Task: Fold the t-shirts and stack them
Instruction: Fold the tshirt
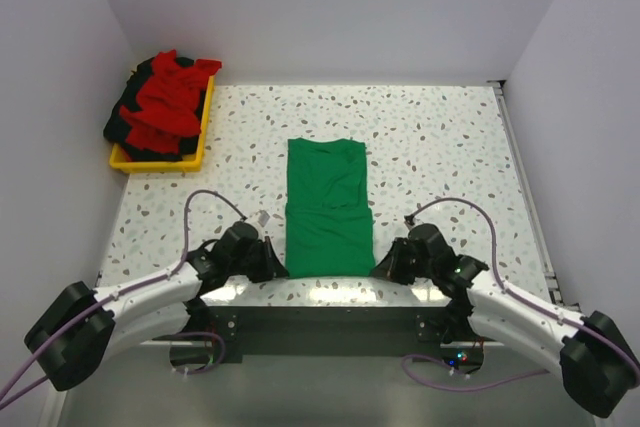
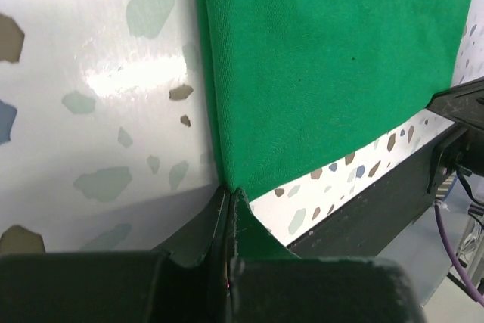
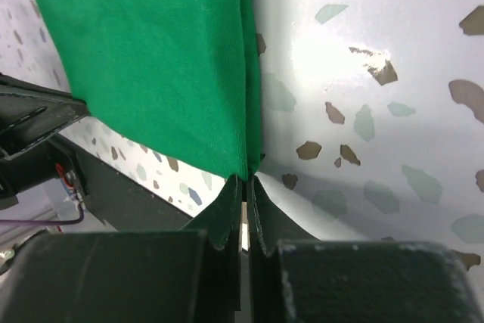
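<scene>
Left gripper (image 2: 229,196): jaws together, pinching the near left corner of the green t-shirt (image 1: 328,209); a sliver of green cloth shows between the fingers.
Right gripper (image 3: 246,181): jaws together at the near right corner of the same shirt, whose folded edge runs down into them.
Green t-shirt: folded into a long narrow strip, flat on the middle of the speckled table (image 1: 450,147), its near hem at the table's front edge between the two grippers.
Red t-shirt (image 1: 165,97): crumpled on top of a dark t-shirt (image 1: 122,125), both heaped in the yellow tray (image 1: 165,160) at the far left corner, well apart from the arms.
Views: only the top camera shows the tray and heap. The wrist cameras alone show the pinches, and each shows the opposite arm as a dark shape beyond the hem. Nothing lies between grippers and cloth.
</scene>
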